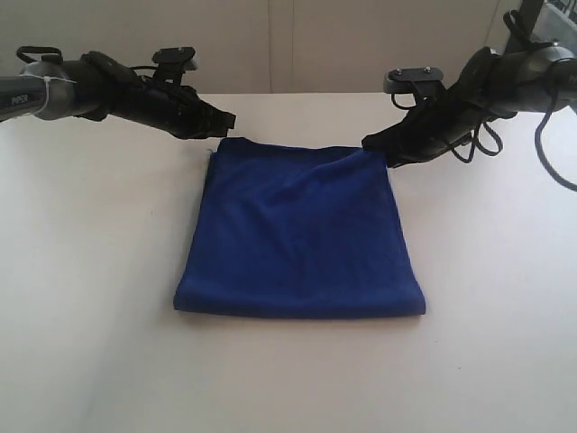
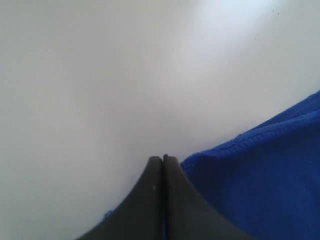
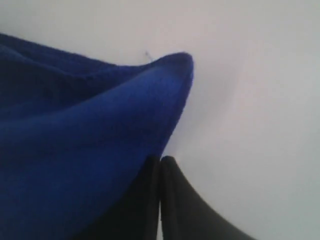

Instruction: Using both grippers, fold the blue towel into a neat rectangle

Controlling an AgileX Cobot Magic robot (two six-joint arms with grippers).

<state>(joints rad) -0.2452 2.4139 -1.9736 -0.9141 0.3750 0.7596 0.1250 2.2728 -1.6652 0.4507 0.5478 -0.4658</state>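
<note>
blue towel [image 1: 302, 230]: folded, lying flat, centre of white table [image 1: 90, 316] | left gripper [image 1: 225, 120]: closed tight, just beside towel's 11 o'clock corner | right gripper [image 1: 368, 142]: closed tight, against its 1 o'clock corner

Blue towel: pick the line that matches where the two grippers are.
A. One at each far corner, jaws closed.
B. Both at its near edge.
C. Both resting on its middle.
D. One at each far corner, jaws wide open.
A: in the exterior view the left gripper and the right gripper sit at the far corners of the blue towel, and each wrist view shows its jaws pressed together.
</note>
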